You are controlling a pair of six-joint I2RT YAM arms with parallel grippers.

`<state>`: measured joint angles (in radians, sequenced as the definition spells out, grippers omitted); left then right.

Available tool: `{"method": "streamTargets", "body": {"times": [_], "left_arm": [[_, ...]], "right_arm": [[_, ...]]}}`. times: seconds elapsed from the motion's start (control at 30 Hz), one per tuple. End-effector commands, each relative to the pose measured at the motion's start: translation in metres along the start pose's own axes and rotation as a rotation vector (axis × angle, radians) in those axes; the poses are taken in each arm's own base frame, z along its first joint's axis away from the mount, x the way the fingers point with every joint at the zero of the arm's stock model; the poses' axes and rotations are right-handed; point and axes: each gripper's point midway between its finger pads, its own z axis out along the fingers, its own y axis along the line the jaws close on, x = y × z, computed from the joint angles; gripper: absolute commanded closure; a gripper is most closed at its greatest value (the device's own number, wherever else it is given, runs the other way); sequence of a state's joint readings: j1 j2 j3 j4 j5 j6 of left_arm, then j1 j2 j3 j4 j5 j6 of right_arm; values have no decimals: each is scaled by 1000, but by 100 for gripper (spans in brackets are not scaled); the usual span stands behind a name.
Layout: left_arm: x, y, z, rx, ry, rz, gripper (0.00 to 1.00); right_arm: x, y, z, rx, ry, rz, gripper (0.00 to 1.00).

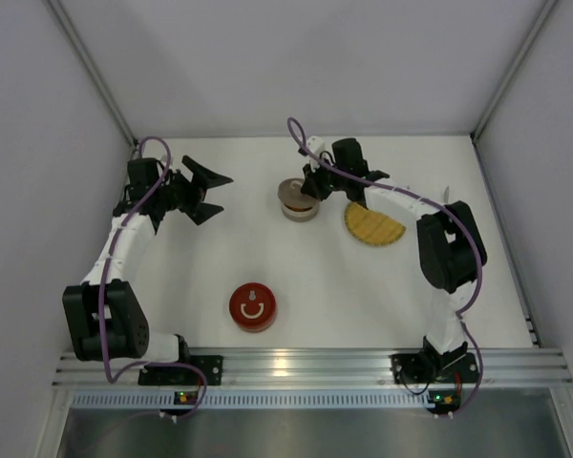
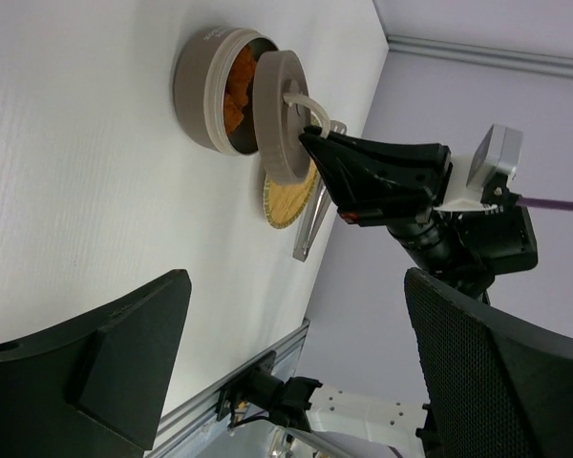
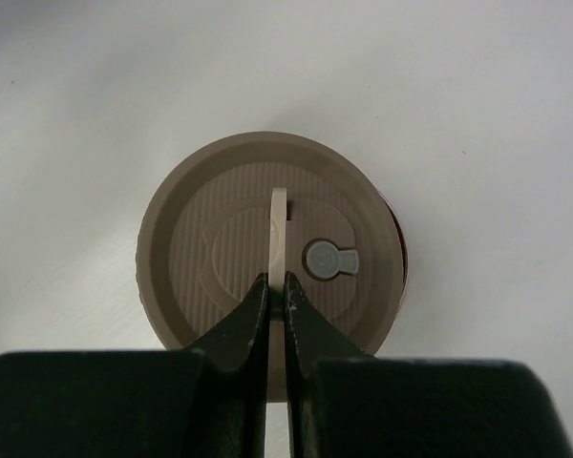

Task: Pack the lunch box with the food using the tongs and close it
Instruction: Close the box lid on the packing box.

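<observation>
Orange food (image 2: 237,88) already fills the lunch box (image 2: 197,95). The right gripper (image 3: 277,288) pinches the handle (image 3: 279,229) of the lid (image 3: 196,253), which is tilted and unseated. The left gripper (image 1: 223,195) gapes empty. Closing is left.

Lid (image 3: 186,262) — round, taupe, ribbed top, seen from straight above, white table (image 3: 477,114) all around. Handle (image 3: 279,224) — thin pale loop, upright at centre, pinched between the black fingers of the right gripper (image 3: 278,291). Plug (image 3: 327,260): small, grey, just right of the handle. Box (image 3: 402,253): a sliver past the lid's right edge.

No legible text; white smile-like mark on red disc (image 1: 253,306).
</observation>
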<state>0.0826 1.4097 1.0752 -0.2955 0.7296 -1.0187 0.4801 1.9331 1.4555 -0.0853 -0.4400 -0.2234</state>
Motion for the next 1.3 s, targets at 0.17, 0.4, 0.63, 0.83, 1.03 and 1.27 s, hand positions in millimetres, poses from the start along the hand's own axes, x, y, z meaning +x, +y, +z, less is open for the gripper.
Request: {"method": "streamTargets", "body": {"times": [0.17, 0.4, 0.63, 0.83, 1.03, 1.27], "left_arm": [[3, -10, -7, 37, 22, 51, 2], [4, -7, -6, 29, 25, 48, 2], [4, -5, -5, 25, 28, 47, 2], [6, -6, -8, 27, 31, 77, 2], [9, -1, -7, 16, 43, 68, 2], [10, -1, -8, 17, 50, 70, 2]], "right_arm": [[-50, -29, 6, 100, -208, -87, 100], [-28, -33, 10, 124, -168, -129, 100], [-7, -25, 16, 88, -128, -122, 100], [7, -20, 21, 76, -98, -108, 100], [15, -8, 26, 53, -78, -115, 100], [22, 0, 29, 58, -63, -140, 100]]}}
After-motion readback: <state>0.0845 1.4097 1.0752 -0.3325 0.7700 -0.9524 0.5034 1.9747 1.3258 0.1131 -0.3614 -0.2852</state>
